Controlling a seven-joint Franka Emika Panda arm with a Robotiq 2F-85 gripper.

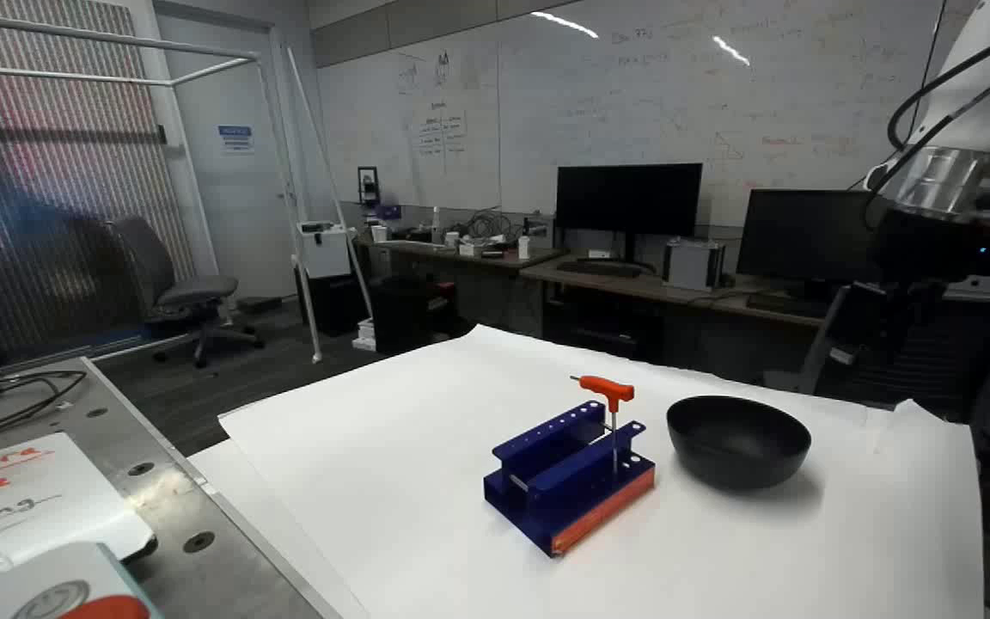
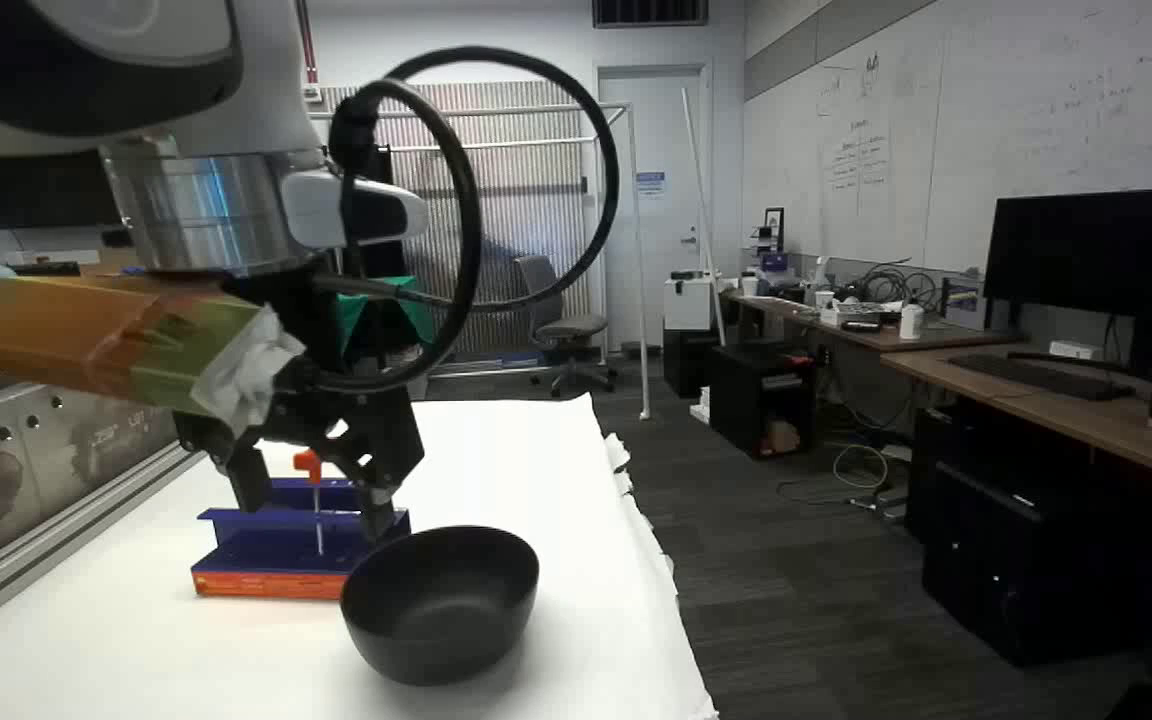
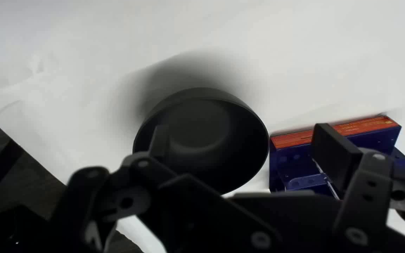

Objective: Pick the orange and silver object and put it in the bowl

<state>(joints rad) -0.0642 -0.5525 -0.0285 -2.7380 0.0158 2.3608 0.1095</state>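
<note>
Hanging in midair, the gripper [image 3: 246, 149] had its jaws spread pretty wide. Lower down, the black bowl [image 1: 740, 471] sat just beside a blue rack [image 1: 581, 500], where the orange and silver T-handle tool [image 1: 615, 395] was standing straight up.

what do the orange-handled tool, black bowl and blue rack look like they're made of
The orange-handled tool: the handle looks like moulded plastic, evenly coloured with rounded edges; the silvery shaft is probably steel. The black bowl: matte, with no sharp highlights, perhaps plastic or coated ceramic. The blue rack: likely painted sheet metal, from its uniform colour and thin rails with round holes.
</note>
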